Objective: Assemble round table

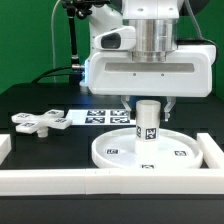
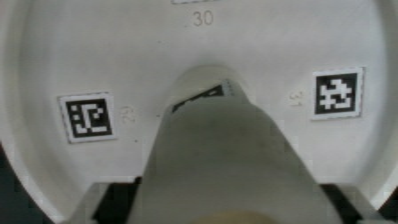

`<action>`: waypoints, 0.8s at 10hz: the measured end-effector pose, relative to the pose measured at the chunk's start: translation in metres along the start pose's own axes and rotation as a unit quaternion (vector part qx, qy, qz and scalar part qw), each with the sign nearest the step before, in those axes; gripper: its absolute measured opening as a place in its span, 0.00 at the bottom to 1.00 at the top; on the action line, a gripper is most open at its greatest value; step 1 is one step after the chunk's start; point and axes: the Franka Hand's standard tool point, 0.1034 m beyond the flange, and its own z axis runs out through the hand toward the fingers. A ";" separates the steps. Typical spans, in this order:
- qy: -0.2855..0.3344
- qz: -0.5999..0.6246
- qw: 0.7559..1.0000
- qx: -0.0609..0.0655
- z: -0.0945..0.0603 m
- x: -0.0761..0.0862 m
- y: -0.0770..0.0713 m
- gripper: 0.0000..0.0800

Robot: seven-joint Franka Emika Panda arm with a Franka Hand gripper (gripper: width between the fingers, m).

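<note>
The round rimmed disc [image 1: 142,148] lies flat on the black table, against the long white border wall. The short cylinder leg [image 1: 148,120] stands upright at the disc's middle. My gripper [image 1: 147,103] is over the leg's top, with a finger on each side of it, shut on the leg. In the wrist view the leg [image 2: 222,150] runs from between my fingers [image 2: 125,190] down to the disc [image 2: 107,60], which shows two tags. The cross-shaped base [image 1: 38,121] lies on the table at the exterior view's left, apart from the disc.
The marker board [image 1: 105,115] lies flat behind the disc. The white border wall [image 1: 60,180] runs along the front, with short side pieces at each end. A green backdrop stands behind the table.
</note>
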 end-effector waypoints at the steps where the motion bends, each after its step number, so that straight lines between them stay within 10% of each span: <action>1: 0.003 0.061 0.998 0.012 0.001 0.001 0.003 0.51; 8: -0.019 0.431 0.901 0.049 0.001 -0.004 0.002 0.51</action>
